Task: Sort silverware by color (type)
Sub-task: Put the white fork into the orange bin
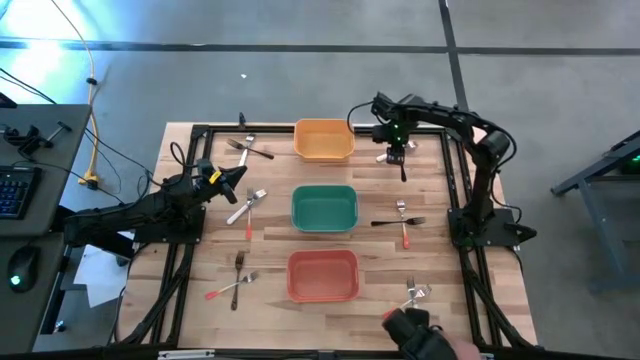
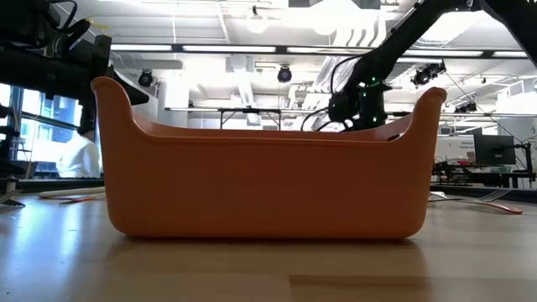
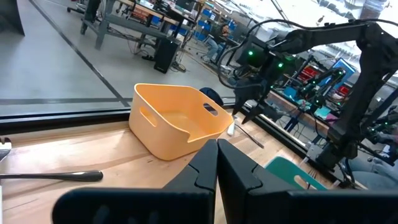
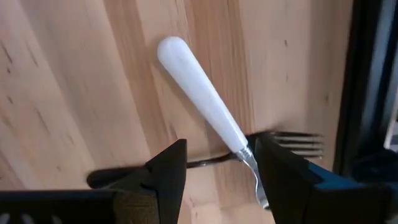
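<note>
My right gripper (image 4: 214, 165) is open above the table's far right part, just right of the orange bin (image 1: 323, 140). Its fingers stand on either side of a white-handled fork (image 4: 202, 93), at the neck where handle meets metal. That fork lies across a black fork (image 4: 211, 162) on the wood; the black one also shows from above (image 1: 403, 172). I cannot tell whether a finger touches the white fork. My left gripper (image 3: 216, 168) is shut and empty, hovering left of the green bin (image 1: 324, 208), above a white-handled and a red-orange fork (image 1: 248, 207).
The red bin (image 1: 323, 275) sits near the front edge and fills the low view (image 2: 268, 180). More forks lie at far left (image 1: 250, 148), near left (image 1: 238, 280), right of the green bin (image 1: 402, 220) and near right (image 1: 415, 293). A person's dark-gloved hand (image 1: 415, 330) rests at the near edge.
</note>
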You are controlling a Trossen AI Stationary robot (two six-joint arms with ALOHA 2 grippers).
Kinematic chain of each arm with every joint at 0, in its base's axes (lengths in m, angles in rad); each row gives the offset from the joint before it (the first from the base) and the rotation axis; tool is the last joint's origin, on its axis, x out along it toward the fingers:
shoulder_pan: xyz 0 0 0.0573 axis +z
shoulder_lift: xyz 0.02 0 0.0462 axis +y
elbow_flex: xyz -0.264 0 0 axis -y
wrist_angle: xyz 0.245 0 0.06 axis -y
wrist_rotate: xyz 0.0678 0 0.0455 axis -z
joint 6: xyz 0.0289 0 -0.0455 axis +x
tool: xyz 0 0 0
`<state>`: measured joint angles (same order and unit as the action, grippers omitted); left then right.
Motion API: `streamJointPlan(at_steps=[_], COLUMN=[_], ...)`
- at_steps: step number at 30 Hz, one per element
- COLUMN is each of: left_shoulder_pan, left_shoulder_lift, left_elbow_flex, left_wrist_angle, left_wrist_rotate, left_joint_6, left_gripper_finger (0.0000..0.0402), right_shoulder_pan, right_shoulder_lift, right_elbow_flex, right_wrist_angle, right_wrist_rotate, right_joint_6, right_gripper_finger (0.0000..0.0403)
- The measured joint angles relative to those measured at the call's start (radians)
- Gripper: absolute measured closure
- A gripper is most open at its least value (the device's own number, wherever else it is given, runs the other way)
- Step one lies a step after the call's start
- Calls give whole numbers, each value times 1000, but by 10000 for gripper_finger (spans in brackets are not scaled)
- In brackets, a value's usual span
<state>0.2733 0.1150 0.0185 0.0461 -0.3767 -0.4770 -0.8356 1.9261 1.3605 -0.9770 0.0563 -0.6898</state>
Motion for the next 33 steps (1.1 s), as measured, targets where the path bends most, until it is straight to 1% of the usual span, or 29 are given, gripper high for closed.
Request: streamJointPlan(at_steps=[4, 9, 15, 22, 25, 33], left_shoulder_pan=[0, 0, 0, 0, 0, 0], left_shoulder_lift=[0, 0, 0, 0, 0, 0], left_elbow_flex=[0, 0, 0, 0, 0, 0], left_wrist_angle=[0, 0, 0, 0, 0, 0], left_wrist_rotate=[0, 0, 0, 0, 0, 0], left_joint_6=[0, 0, 0, 2, 16, -7], left_gripper_finger=[401, 401, 401, 401, 401, 401], right_shoulder_pan=[-2, -2, -2, -2, -2, -3], right_shoulder_lift=[30, 67, 114, 122, 123, 125], right_elbow_flex=[0, 0, 5, 3, 3, 2], right_wrist_angle=[13, 44, 41, 45, 45, 21], right_wrist_rotate=[0, 0, 10, 11, 6, 1], right_joint_6=[-26, -23, -16, 19, 21, 106], right_gripper_finger=[237, 256, 275, 293, 311, 361])
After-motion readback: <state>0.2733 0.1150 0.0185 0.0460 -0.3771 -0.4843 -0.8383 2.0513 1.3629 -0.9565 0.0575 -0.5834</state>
